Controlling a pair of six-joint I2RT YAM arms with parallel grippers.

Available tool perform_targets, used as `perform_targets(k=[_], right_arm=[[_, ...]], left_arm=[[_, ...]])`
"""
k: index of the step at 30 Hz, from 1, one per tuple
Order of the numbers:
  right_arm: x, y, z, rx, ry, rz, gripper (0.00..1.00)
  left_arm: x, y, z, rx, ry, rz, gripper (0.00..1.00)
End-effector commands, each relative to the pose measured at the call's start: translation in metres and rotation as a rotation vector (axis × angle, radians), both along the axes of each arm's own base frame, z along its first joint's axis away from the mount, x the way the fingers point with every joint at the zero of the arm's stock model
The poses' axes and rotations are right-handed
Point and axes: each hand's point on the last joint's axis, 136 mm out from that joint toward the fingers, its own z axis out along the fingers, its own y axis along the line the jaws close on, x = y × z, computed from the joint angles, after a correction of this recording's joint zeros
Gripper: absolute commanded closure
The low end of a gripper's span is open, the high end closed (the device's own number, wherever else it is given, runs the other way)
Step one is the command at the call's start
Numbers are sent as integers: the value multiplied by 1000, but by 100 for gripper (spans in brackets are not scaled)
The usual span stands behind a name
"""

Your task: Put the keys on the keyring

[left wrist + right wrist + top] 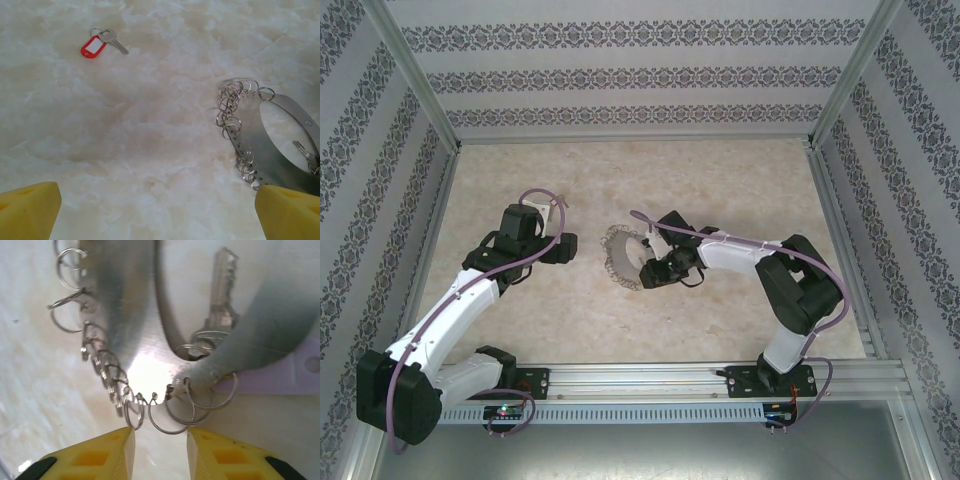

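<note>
The keyring [131, 335] is a flat silvery crescent plate fringed with small split rings; it lies mid-table [618, 256]. One silver key [223, 289] hangs on it, inside its opening. My right gripper [160, 450] is open at the plate's ringed edge, and one split ring [170, 421] dips just between the yellow fingertips [117, 447] without being pinched. My left gripper [157, 220] is wide open above bare table, left of the keyring [260, 150]. A loose key [115, 41] with a red tag [93, 47] lies far from it, up and to the left.
The tabletop [720, 180] is pale marbled stone, walled by patterned panels with metal posts. A pale purple flat piece [300, 371] lies under the keyring's right end. Purple cables [535, 196] loop over both arms.
</note>
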Motion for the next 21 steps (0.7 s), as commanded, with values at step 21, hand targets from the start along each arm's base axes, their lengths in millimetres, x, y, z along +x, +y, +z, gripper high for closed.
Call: perform_targets(k=[21], right_arm=[[-7, -10, 1, -142, -210, 135, 67]], left_arm=[[-4, -3, 4, 49, -9, -32, 0]])
